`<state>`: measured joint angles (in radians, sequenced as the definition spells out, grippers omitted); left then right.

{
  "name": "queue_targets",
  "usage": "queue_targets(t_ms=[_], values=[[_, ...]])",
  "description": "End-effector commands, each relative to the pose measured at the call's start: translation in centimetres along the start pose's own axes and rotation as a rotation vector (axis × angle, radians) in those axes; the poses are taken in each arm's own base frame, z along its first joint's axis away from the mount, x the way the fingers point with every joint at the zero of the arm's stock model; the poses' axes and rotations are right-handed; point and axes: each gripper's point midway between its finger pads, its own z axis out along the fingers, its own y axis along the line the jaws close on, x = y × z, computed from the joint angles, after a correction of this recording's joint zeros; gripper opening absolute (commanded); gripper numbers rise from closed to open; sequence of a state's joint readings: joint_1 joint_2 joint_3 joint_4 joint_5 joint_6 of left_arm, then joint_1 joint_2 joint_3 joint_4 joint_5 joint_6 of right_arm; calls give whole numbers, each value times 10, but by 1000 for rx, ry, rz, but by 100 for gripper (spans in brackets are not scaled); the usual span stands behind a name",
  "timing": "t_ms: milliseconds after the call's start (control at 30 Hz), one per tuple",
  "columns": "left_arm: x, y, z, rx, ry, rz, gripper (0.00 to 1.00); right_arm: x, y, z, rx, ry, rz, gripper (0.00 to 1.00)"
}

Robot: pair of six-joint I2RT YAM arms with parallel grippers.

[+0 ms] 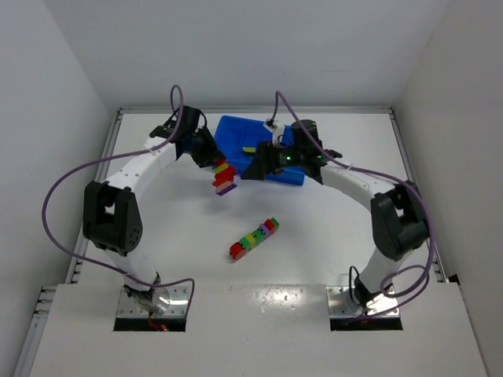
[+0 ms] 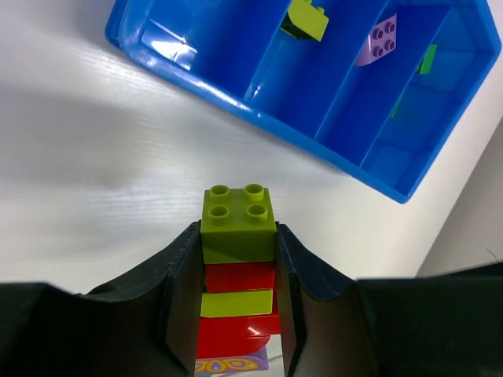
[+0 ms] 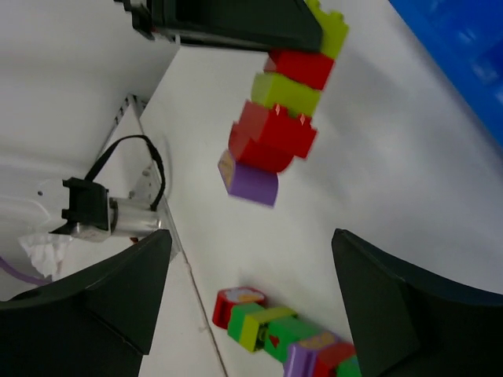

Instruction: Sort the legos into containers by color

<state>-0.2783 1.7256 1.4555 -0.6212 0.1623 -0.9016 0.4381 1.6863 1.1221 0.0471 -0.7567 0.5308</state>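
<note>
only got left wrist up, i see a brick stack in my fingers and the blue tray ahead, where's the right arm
Observer: Hovering over the near side of the blue tray, with the right fingers spread wide and nothing between them.
Operator: any other bricks out on the table
Observer: Yes, one multicoloured strip lies flat on the table, on the near side of the tray.
Operator: is my stack touching the table
Observer: It seems lifted. In the right wrist view the stack hangs out of the left fingers, with its purple brick at the free end.
</note>
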Motion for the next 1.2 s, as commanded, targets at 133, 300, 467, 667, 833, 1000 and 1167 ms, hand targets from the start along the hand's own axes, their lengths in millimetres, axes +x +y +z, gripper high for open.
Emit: queue_targets(t_ms=[133, 300, 467, 667, 833, 1000, 1167], values=[[-11, -22, -38, 118, -34, -39, 0, -37, 25, 51, -93, -18, -103, 93], [-12, -26, -42, 138, -40, -35, 0, -35, 27, 68, -97, 1, -116, 93], [-14, -28, -42, 144, -45, -42, 0, -32, 25, 83, -104, 8, -123, 89], [-13, -33, -40, 166, -33, -58, 0, -34, 24, 95, -130, -5, -165, 31], [-27, -22, -37, 110, -100, -80, 0, -22, 38, 86, -181, 18, -242, 0], [-41, 4, -43, 65, -147, -112, 0, 16, 52, 51, -204, 98, -271, 0], [-25, 31, -38, 27, -122, -9, 0, 46, 51, 13, -159, 155, -449, 0]])
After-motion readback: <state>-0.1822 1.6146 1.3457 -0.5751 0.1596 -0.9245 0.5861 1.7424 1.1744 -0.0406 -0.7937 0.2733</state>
